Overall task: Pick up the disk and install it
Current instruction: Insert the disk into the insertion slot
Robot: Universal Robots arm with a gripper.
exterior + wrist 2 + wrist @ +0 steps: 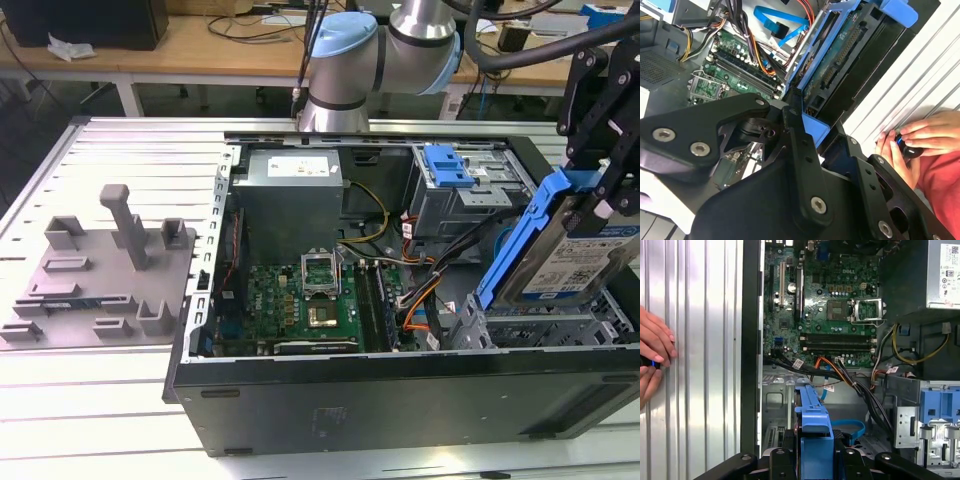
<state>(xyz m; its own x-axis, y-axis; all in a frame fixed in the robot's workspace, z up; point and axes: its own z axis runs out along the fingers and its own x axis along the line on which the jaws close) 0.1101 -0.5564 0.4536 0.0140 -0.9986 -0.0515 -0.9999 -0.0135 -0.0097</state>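
A ribbed grey metal surface (100, 150) carries an open computer case (400, 400) lying on its side. The case's near wall hides the lower edge of the green motherboard (300, 300). A grey power supply (290, 195) sits in the case toward the upper middle of the exterior view. On the exterior view's left lies a grey moulded fixture plate (100, 270). At the exterior view's right the black hand (605, 205) is half open around the disk (575, 265). The frame edge cuts off part of both. The disk hangs tilted, its blue frame uppermost, just above the drive cage in the case's corner. Its white-and-blue label carries print too small to make out. In the first wrist view the disk's blue frame (815, 435) stands between the hand's fingers (777, 460). A person's fingers (652, 355) rest on the surface outside the case, holding something small and dark.
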